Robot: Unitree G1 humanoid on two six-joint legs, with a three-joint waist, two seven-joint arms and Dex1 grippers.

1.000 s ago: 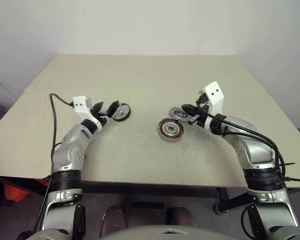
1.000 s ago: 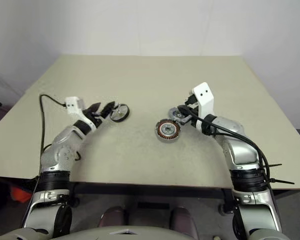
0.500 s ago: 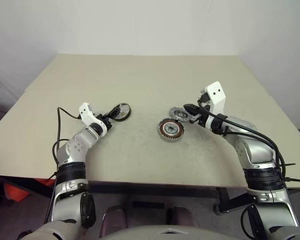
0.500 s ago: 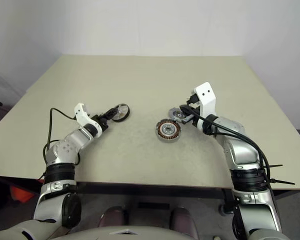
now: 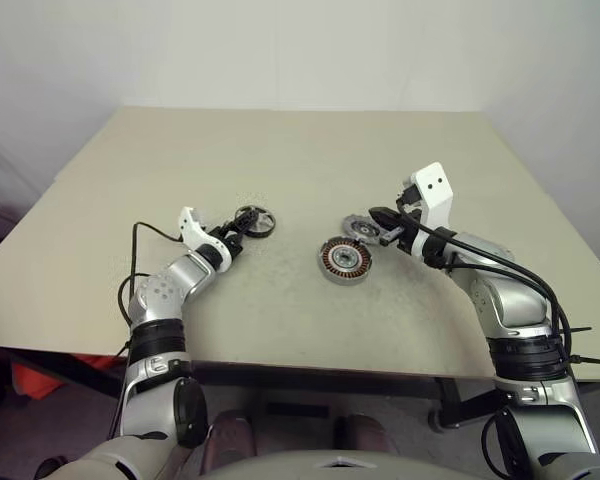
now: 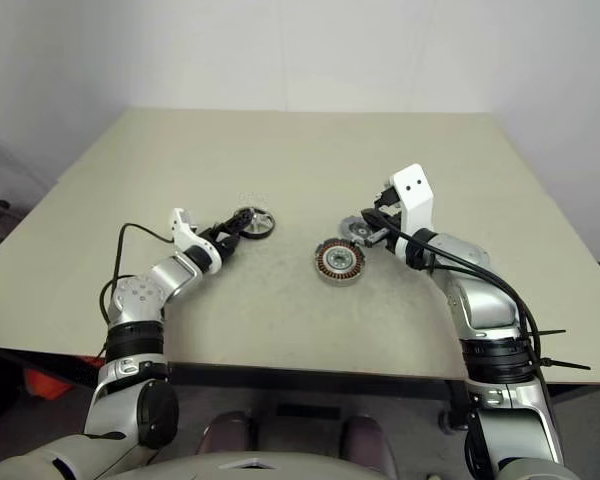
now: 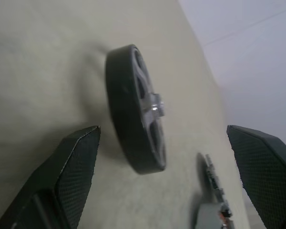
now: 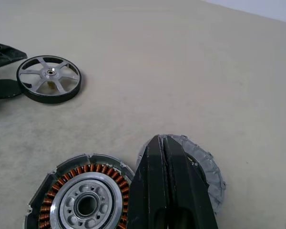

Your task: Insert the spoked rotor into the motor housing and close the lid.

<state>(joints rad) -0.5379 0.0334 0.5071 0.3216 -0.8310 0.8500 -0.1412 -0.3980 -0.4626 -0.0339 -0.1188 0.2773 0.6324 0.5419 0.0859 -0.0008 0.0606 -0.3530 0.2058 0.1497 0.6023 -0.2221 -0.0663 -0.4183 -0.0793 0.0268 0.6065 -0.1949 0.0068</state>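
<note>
1. Three parts lie on the table (image 5: pixel 100 200): spoked rotor (image 5: pixel 254 221), motor housing (image 5: pixel 344 260), lid (image 5: pixel 359 227).
2. The left gripper (image 5: pixel 239 232), spread wide, flanks the rotor.
3. The right gripper (image 8: pixel 165 157), clenched empty, partly hides the lid just beside the housing.

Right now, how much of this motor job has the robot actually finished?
Nothing is assembled yet. The motor housing lies open on the table, windings showing. The left gripper is open around the spoked rotor, not gripping. The shut right gripper rests at the lid. Inserting and closing remain.
</note>
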